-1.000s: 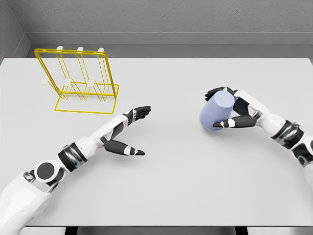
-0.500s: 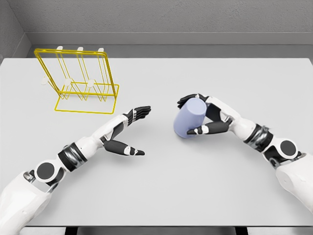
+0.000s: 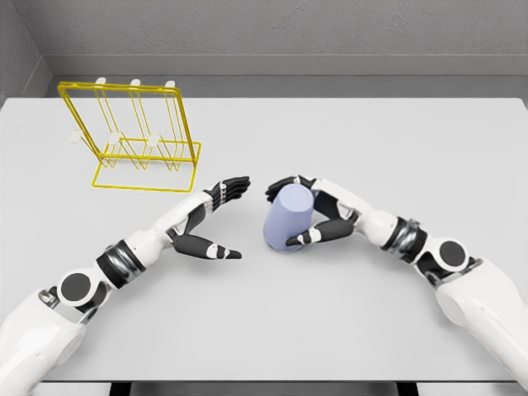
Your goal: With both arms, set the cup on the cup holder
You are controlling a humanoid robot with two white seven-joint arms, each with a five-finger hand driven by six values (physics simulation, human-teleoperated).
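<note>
On the pale grey worktop [image 3: 346, 330], near its middle, one lavender cup [image 3: 286, 219] is recorded, tilted, its closed base turned toward the camera and upper right. It is gripped by the right robot hand [image 3: 318, 213]: dark fingers [image 3: 280, 186] are curled over the upper edge, and the thumb [image 3: 309, 238] is pressed along the lower side. Whether the cup's lower edge touches the worktop cannot be told. The right arm is seen entering from the lower right corner, white with dark joints.

Left robot hand [image 3: 216, 216]: held open and empty, palm turned toward the cup, fingers extended toward the upper right, thumb spread low. It is placed just beside the cup on its left, apart from it, with a narrow gap between. Its arm is seen entering from the lower left corner.

Cup holder [image 3: 132, 136]: one yellow wire rack with white-tipped pegs, standing upright at the far left of the worktop, well apart from the cup and both hands. No cup is hung on it.

Grey wall [image 3: 330, 33]: noted behind the worktop's far edge.
</note>
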